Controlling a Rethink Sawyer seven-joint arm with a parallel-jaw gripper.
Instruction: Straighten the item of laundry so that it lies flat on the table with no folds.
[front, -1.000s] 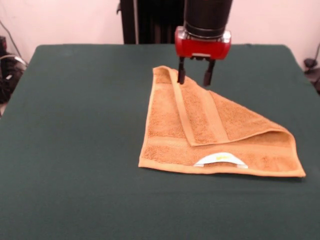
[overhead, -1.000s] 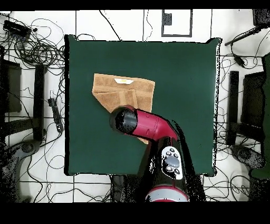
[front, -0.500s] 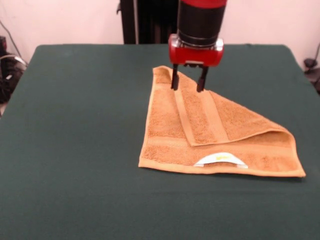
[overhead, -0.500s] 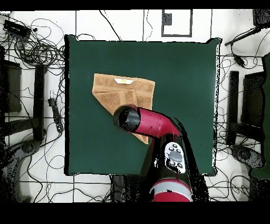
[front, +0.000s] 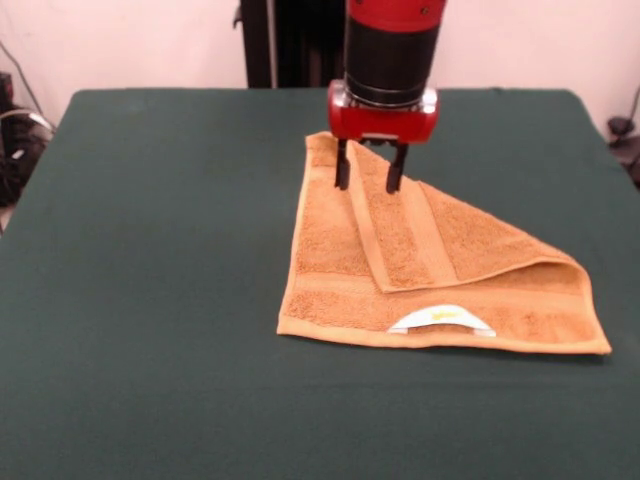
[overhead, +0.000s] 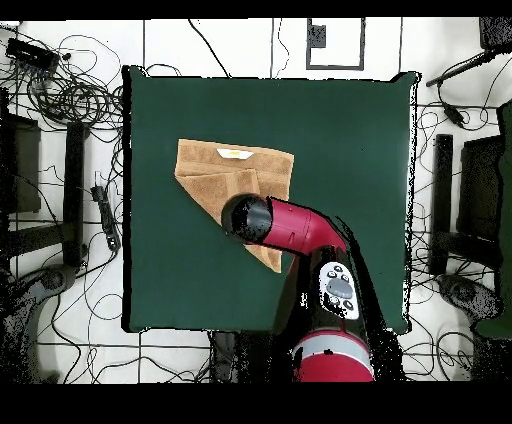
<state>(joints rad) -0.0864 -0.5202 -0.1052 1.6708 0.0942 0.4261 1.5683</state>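
Observation:
The item of laundry (front: 430, 270) is an orange-tan towel on the green table (front: 160, 250). One corner is folded diagonally over the rest, so it forms a rough triangle with a white label loop (front: 440, 318) at its near edge. In the overhead view the towel (overhead: 225, 170) lies left of the table's (overhead: 350, 140) middle, partly hidden by the arm. My gripper (front: 369, 182) hangs open just above the towel's far part, its two black fingers straddling the folded layer's border band. Nothing is held.
Cables and dark equipment stands (overhead: 60, 90) crowd the floor on both sides of the table in the overhead view. The red arm (overhead: 305, 235) reaches in over the table's far edge.
The gripper has moved left and lower in the front view, coming down over the folded flap's border. The towel has not moved.

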